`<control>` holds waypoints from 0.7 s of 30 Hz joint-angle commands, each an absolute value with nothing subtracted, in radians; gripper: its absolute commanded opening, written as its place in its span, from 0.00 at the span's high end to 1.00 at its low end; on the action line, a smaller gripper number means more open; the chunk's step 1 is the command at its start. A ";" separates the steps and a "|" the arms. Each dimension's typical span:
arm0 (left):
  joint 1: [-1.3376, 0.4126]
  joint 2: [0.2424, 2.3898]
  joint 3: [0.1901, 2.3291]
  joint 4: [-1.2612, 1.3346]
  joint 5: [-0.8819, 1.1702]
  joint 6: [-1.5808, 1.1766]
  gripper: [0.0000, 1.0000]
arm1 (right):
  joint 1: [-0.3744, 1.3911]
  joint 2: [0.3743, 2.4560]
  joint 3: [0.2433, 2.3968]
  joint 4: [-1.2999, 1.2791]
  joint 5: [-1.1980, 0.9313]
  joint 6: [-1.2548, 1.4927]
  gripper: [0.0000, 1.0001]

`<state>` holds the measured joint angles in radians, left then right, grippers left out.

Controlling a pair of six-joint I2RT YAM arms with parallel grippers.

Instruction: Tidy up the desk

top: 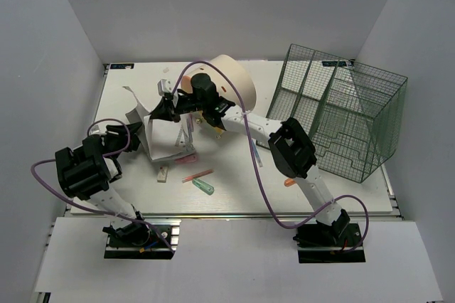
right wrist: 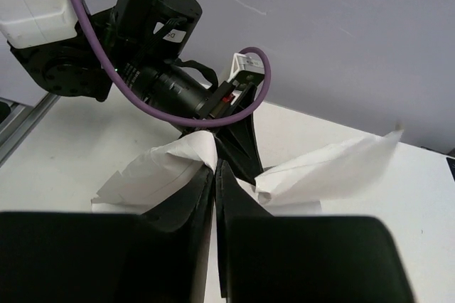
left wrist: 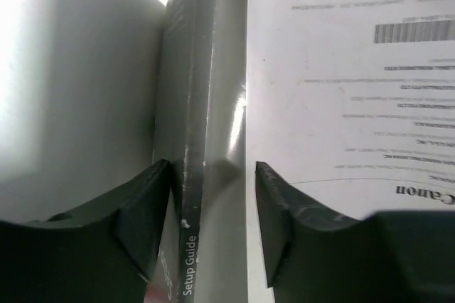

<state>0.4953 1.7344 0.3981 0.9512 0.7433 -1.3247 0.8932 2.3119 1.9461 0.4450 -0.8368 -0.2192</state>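
The right gripper (right wrist: pixel 215 175) is clamped on floppy paper (right wrist: pixel 327 168); the left gripper (left wrist: pixel 213 168) straddles the booklet (left wrist: pixel 213 68) (pinching? can't tell). Light and slippery, I'd say: take the spine.

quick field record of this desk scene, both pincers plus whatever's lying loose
left pincer: open, fingers either side of the Setup Guide booklet spine
right pincer: shut on white paper sheet
desk: papers bunched centre-left
loose: pink pen, green marker, near side of papers
wire basket: right side
cream cylinder: back, centre
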 commanded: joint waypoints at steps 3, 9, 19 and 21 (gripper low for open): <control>0.491 1.744 0.405 1.055 0.795 -1.356 0.50 | 0.887 2.266 1.911 0.445 -0.859 -0.274 0.86; 0.491 1.775 0.396 1.104 0.810 -1.370 0.58 | 0.884 2.263 1.898 0.393 -0.848 -0.320 0.71; 0.491 1.741 0.466 0.891 0.834 -1.224 0.78 | 0.871 2.240 1.876 0.344 -0.836 -0.337 0.61; 0.491 1.715 0.504 0.771 0.822 -1.101 0.80 | 0.868 2.234 1.875 0.331 -0.838 -0.337 0.60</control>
